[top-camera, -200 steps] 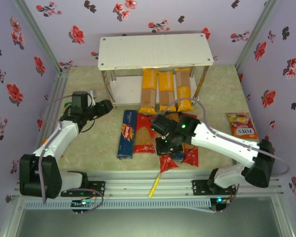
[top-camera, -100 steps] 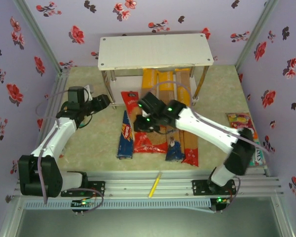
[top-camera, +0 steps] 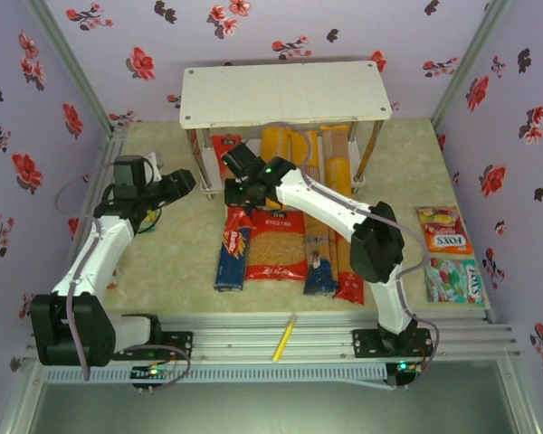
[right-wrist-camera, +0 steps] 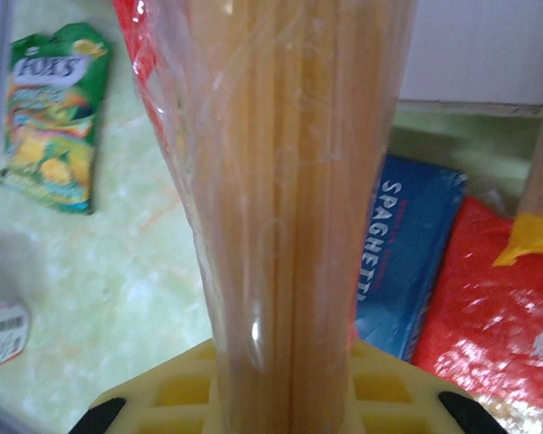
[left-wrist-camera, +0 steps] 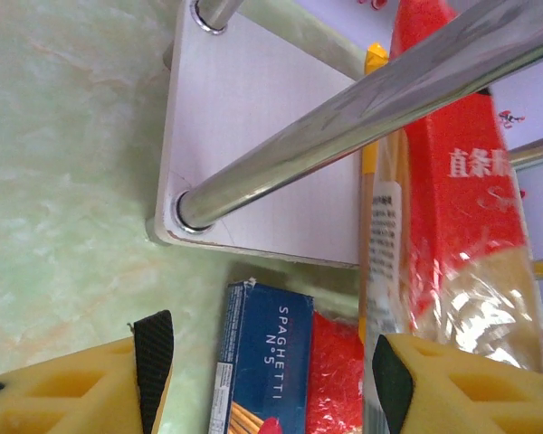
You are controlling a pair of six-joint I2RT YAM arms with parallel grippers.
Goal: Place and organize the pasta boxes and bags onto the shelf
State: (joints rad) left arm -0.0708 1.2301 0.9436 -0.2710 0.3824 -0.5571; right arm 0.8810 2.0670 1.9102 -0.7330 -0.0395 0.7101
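Red-ended spaghetti bag (top-camera: 224, 152): right jaws are gripping it, its far end poking under the white shelf's (top-camera: 285, 90) top board, left of the yellow bags (top-camera: 273, 145). Left jaws are standing open beside the shelf's left post (left-wrist-camera: 344, 117).

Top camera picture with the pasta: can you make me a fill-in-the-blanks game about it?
1. The right end effector is shut on a spaghetti bag with a ____ end.
2. The left end effector is ____, holding nothing.
3. The dark-blue box says ____ on it.
4. The pen is ____.
Missing words: red; open; spaghetti; yellow.
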